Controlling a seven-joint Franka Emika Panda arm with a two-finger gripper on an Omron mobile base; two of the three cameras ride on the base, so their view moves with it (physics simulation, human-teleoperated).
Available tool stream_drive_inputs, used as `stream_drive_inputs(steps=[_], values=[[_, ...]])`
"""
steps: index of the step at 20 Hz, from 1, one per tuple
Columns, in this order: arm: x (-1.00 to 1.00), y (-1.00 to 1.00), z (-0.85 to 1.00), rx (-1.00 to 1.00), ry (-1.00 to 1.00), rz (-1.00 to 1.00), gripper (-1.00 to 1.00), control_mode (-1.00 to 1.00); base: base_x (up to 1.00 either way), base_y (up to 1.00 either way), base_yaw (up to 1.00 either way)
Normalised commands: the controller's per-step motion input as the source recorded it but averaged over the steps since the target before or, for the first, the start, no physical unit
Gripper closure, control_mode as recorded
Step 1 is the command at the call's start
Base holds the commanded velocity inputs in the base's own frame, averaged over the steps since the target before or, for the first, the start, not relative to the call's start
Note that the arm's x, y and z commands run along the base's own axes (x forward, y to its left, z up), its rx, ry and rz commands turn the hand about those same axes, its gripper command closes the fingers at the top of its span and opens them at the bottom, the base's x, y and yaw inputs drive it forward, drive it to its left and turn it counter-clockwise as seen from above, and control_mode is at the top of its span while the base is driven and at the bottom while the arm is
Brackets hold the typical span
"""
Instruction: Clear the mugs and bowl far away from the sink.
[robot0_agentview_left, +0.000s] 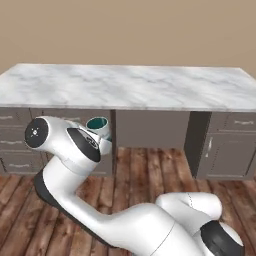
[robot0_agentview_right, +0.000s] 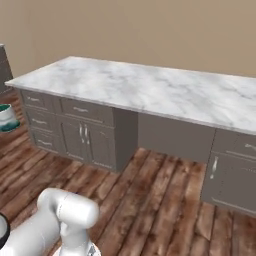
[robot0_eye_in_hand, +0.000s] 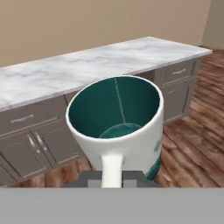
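Marble counter (robot0_eye_in_hand: 87, 65) behind, mug (robot0_eye_in_hand: 118, 127) gripped by its handle between closed jaws

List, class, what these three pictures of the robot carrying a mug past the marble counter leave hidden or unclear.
- Gripper: hand view, its fingertips are covered by the mug's handle and cut by the bottom edge.
- Mug: left base view, the arm hides its lower half; right base view, the left edge crops it.
- Marble counter: right base view, its right end is cut off.
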Motion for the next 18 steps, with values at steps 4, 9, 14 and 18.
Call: stream_drive_inputs(steps=[4, 9, 14, 18], values=[[0.00, 0.00, 0.00, 0.00, 0.00, 0.00, 1.00, 1.00, 1.00, 0.00, 0.00], [0.00, 0.00, 0.00, 0.00, 0.00, 0.00, 1.00, 1.00, 1.00, -0.03, -0.25], [0.00, 0.00, 0.00, 0.00, 0.00, 0.00, 1.00, 1.00, 1.00, 0.11, -0.47], [0.00, 0.00, 0.00, 0.00, 0.00, 0.00, 1.00, 1.00, 1.00, 0.14, -0.31]])
